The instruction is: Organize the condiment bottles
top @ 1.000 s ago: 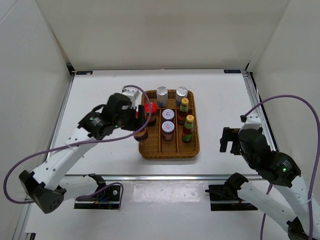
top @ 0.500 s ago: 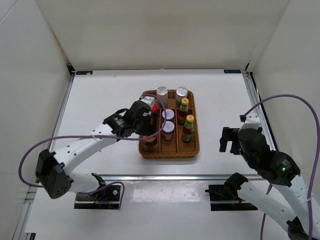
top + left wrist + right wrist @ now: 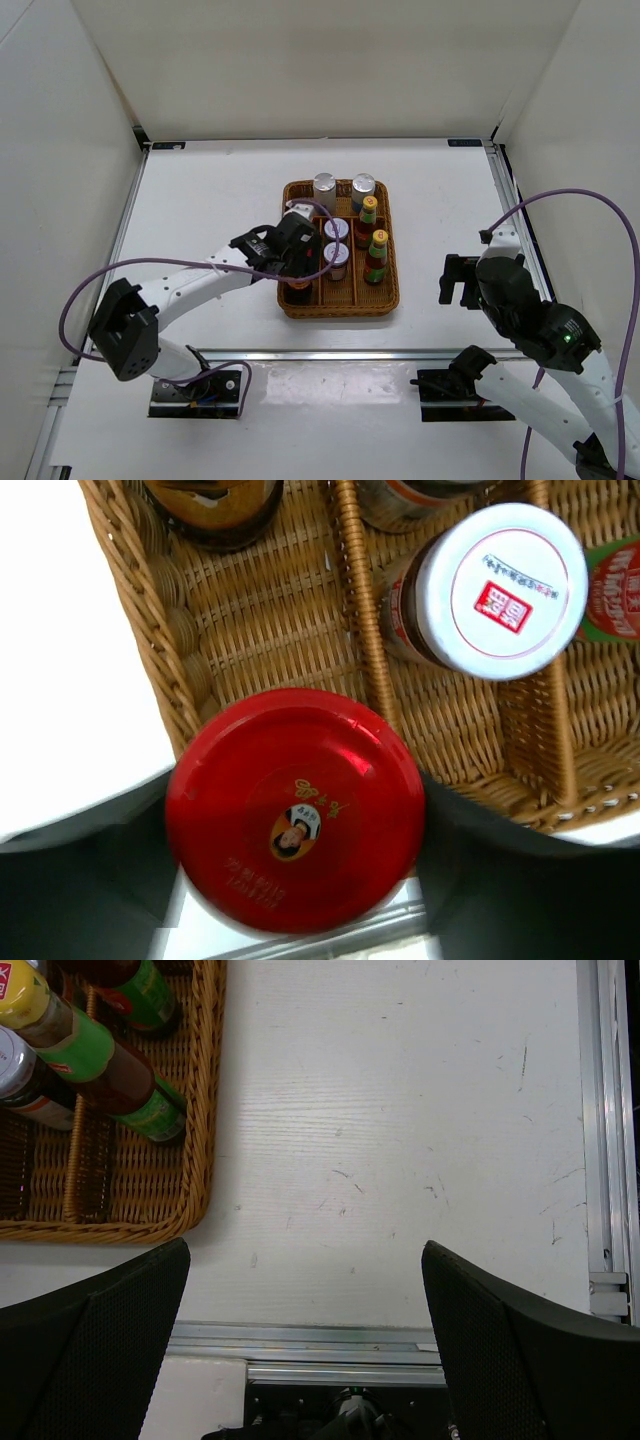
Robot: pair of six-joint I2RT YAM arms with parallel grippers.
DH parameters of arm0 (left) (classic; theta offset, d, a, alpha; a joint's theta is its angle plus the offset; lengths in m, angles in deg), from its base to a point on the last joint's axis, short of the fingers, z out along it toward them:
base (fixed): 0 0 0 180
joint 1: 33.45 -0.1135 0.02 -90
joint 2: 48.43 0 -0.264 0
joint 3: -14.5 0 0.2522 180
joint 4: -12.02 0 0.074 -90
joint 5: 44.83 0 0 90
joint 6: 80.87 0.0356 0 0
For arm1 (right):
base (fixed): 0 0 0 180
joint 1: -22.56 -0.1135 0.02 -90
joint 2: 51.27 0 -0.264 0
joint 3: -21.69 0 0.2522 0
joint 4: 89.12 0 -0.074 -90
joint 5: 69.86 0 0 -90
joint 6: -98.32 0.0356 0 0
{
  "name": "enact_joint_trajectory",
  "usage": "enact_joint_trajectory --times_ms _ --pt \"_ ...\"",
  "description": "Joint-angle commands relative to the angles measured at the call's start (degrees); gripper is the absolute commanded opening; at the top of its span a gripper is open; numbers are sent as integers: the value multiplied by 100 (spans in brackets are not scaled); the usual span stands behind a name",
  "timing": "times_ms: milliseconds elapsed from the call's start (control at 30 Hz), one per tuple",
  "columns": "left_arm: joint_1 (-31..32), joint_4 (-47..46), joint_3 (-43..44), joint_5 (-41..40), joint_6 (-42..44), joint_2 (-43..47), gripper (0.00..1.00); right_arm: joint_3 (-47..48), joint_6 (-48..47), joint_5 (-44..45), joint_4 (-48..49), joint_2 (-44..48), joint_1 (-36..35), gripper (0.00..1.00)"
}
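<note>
My left gripper (image 3: pixel 299 268) is opening around a red-lidded dark jar (image 3: pixel 300 291), releasing it at the near end of the wicker tray's (image 3: pixel 391 290) left compartment. Its red lid (image 3: pixel 295 810) fills the left wrist view between my dark fingers (image 3: pixel 90 880). The other dark jar (image 3: pixel 215 510) stands behind it, hidden under the arm from above. Two silver-lidded jars (image 3: pixel 337 230) (image 3: pixel 336 256) stand in the middle lane, two yellow-capped sauce bottles (image 3: pixel 369 212) (image 3: pixel 378 250) in the right lane, and two silver-capped white bottles (image 3: pixel 324 187) (image 3: pixel 363 186) at the back. My right gripper (image 3: pixel 458 280) is open and empty, right of the tray.
The right wrist view shows the tray's near-right corner (image 3: pixel 200 1140) with the sauce bottles (image 3: pixel 100 1060), bare white table, and the metal rail (image 3: pixel 400 1345) at the near edge. White walls enclose the table on three sides.
My left arm has swung right and nearer with the red-lidded jar, from beside the tray's left rim into the near end of its left compartment. The right arm has not moved.
</note>
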State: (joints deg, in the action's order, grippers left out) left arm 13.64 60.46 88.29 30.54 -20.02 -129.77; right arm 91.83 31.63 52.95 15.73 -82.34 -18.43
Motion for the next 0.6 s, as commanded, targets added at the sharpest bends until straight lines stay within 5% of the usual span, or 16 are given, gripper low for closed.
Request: enact_joint_trajectory --times_ms 0,233,400,567 --pt "19 -488 122 -251 -162 110 100 -48 -81 32 215 48 -32 100" --pt "19 186 842 -390 154 777 100 -162 -203 -82 320 -118 -32 100" --pt "19 839 1458 -1400 769 1793 100 -162 -353 -363 390 -444 -207 100" --pt "-33 778 881 -3148 1595 3324 100 -224 -468 -513 522 -383 -489 100"
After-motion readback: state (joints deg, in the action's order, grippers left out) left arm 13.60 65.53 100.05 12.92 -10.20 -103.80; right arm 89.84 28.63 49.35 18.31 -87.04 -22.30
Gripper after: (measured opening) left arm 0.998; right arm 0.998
